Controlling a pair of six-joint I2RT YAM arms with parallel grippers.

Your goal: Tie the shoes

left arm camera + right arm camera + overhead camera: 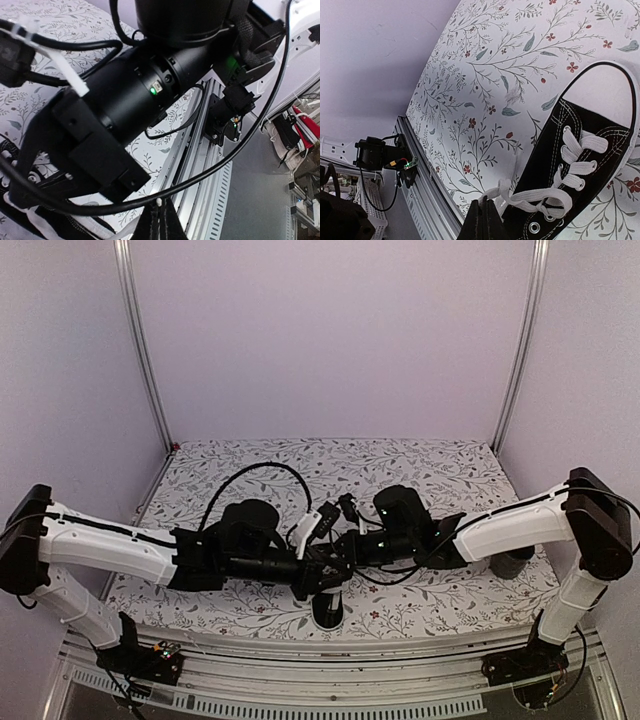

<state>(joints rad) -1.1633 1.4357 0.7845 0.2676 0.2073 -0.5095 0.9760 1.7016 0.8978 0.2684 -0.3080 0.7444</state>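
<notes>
The right gripper (483, 209), bottom centre of its view, pinches a white lace (530, 197) of the black sneaker (580, 160) at lower right. The left gripper (159, 216) has its jaws pressed together.

Robot lab cell, aluminium frame (142, 340), plain walls (330, 330), floral tablecloth (440, 470)

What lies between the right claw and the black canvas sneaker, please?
A white lace runs from the right claw to the top eyelets of the black canvas sneaker; the right wrist view shows it.
</notes>
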